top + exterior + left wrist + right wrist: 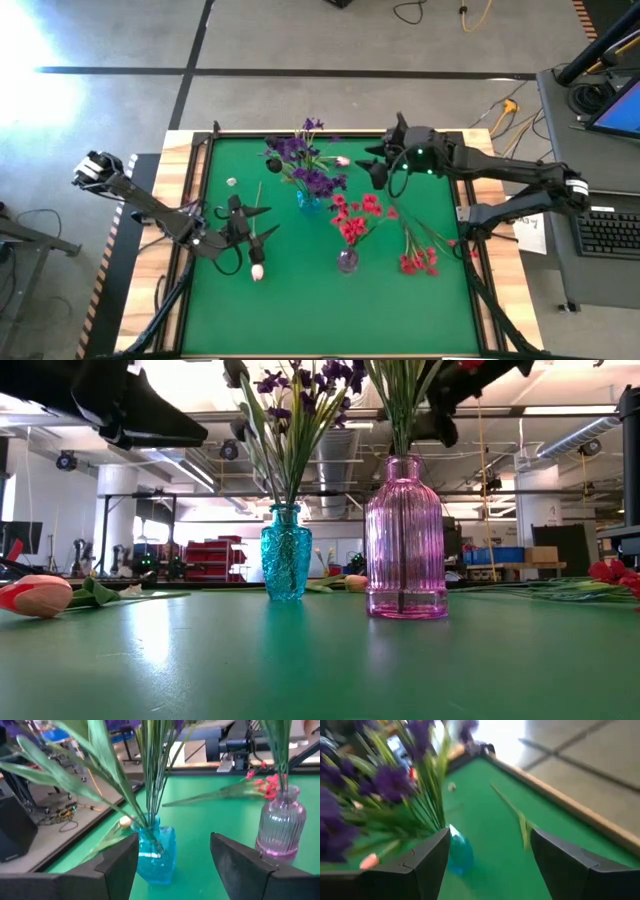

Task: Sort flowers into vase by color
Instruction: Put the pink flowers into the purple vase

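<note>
Tabletop (300, 300) of green felt carries everything. Right arm reaches in from the right edge, its right gripper (378, 170) raised near the far edge beside the purple flowers (300, 160), jaws apart and empty. Left gripper (258, 222) hovers near the left edge, jaws spread, empty. Blue vase (310, 200) holds the purple flowers; pink vase (347, 260) holds red flowers (352, 220). More red flowers (418, 258) lie toward the right edge; a tulip bud (257, 271) lies below the left gripper.

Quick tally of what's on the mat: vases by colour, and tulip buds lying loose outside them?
Teal vase: 1
Pink vase: 1
Loose tulip buds: 2
Total: 4
</note>
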`<state>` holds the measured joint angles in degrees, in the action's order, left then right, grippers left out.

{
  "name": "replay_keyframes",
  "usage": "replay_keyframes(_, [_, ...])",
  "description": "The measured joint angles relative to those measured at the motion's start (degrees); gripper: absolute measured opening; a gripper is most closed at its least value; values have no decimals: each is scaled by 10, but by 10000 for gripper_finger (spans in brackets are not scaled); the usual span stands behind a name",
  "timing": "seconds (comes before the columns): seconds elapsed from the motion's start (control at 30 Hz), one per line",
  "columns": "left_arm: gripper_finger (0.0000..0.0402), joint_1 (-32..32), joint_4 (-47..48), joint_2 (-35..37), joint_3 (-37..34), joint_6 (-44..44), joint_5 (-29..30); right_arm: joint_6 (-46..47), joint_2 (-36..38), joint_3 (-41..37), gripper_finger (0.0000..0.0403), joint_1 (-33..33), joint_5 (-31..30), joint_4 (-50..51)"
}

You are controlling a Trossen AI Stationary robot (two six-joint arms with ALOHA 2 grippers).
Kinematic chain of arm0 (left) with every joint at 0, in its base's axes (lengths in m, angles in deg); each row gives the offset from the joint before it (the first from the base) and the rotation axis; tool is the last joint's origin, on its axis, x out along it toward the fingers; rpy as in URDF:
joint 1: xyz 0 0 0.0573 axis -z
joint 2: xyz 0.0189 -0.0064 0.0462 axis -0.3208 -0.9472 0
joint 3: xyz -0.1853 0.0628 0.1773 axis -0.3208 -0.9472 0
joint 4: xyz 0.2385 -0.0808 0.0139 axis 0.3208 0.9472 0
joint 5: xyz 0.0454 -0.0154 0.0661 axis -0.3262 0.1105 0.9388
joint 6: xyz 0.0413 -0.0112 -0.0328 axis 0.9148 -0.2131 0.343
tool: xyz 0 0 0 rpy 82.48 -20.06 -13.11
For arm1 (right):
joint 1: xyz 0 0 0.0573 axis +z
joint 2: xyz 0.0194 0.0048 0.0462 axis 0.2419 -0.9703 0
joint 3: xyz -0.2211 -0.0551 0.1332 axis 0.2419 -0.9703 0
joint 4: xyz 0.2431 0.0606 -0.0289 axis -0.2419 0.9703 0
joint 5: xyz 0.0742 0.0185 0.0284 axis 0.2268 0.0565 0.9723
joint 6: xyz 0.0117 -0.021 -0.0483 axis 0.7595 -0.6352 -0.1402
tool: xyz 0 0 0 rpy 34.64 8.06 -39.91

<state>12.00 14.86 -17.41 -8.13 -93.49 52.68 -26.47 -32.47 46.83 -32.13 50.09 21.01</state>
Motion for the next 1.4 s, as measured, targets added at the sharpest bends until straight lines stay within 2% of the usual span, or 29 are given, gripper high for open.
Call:
replay_keyframes(0.17, [231,-1,21,4,0,-35,-8,52,-7,0,259,0,-1,92])
replay_keyframes(0.3, [230,-13,24,7,0,-46,-52,55,-13,-2,254,0,-4,133])
replay_keyframes(0.53, [230,-49,36,8,5,-55,-108,58,-15,-18,253,0,-32,130])
replay_keyframes(1.2, [230,-70,40,8,5,-58,-111,80,-15,-33,251,0,-46,132])
replay_keyframes(1.4, [230,-109,60,17,5,-60,-196,168,-15,-34,251,0,-46,206])
